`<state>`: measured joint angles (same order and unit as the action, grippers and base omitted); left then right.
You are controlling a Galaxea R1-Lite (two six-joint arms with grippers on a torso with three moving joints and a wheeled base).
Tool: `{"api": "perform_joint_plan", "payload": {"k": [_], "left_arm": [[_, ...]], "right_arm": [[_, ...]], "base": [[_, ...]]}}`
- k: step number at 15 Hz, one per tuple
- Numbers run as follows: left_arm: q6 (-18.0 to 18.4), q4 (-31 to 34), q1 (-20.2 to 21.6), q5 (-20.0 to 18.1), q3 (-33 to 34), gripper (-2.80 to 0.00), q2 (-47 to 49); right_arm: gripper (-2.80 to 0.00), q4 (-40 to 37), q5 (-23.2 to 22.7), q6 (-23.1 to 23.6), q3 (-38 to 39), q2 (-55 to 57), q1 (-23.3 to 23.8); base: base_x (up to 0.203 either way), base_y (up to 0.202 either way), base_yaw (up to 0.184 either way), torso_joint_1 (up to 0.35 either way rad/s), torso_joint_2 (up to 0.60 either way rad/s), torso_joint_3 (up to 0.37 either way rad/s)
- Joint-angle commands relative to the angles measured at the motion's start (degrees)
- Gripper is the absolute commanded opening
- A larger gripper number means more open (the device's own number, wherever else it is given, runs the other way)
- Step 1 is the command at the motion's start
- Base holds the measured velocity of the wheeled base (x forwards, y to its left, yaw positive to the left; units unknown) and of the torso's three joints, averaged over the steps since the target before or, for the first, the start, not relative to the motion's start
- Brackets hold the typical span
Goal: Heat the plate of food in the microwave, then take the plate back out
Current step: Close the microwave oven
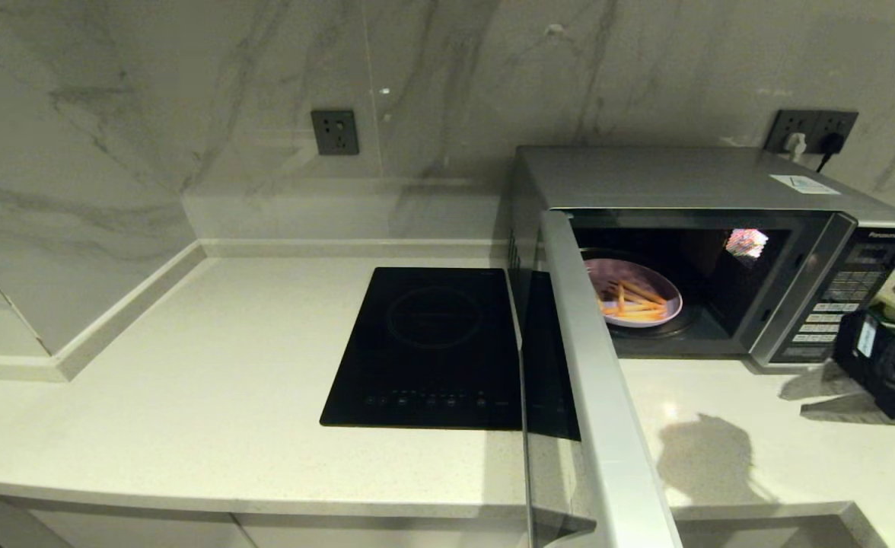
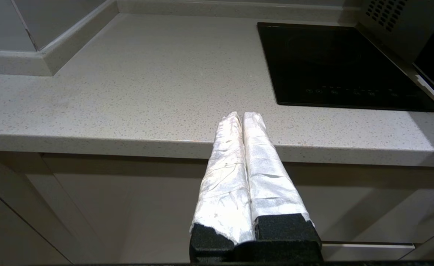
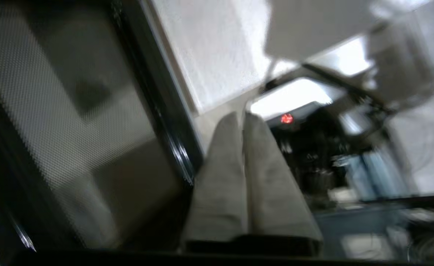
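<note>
Head view: plate (image 1: pixel 633 300) of fries sitting flat inside microwave (image 1: pixel 721 251), toward cavity's left, on turntable; door (image 1: pixel 603 396) swung wide open toward camera. Right gripper (image 3: pixel 243 120) seen in head view and right wrist view, fingers pressed together, holding nothing, just beside door's mesh glass. Left gripper (image 2: pixel 242 117) parked in front of counter (image 1: pixel 189 396) edge, above counter height, fingers pressed together, empty. Probably light, rigid, smooth and slippery plate, breakable if dropped; loose fries likely to slide if tilted. Best grip: near rim facing the opening, kept level. Round plate, no long axis; fries pointing mostly left-right, some crossed.
</note>
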<state>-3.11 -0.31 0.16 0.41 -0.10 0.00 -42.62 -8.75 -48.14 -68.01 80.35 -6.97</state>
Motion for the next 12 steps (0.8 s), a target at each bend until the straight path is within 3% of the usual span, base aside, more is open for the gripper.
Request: {"api": "perform_joint_plan", "payload": {"k": [1,3,6,12], "left_arm": [[-0.05,-0.04,0.02,0.02,0.01,-2.8,0.0],[-0.05,-0.04,0.02,0.02,0.01,-2.8,0.0],[-0.05,-0.04,0.02,0.02,0.01,-2.8,0.0],[-0.05,-0.04,0.02,0.02,0.01,-2.8,0.0]], "right_arm": [[-2.8,-6.65,-0.16,8.21,-2.71,-4.32,-2.38],[-2.8,-10.88,0.18,11.23,-8.64,-3.68,-5.56],[-2.8,-16.58,1.83,11.93,-20.25,2.91,-8.69],[-2.8,-18.96,5.84,11.49,-34.63,13.59,-19.22]], "base": [[0.0,0.0,0.0,0.0,0.0,0.0],[0.0,0.0,0.0,0.0,0.0,0.0],[0.0,0.0,0.0,0.0,0.0,0.0],[0.0,0.0,0.0,0.0,0.0,0.0]]}}
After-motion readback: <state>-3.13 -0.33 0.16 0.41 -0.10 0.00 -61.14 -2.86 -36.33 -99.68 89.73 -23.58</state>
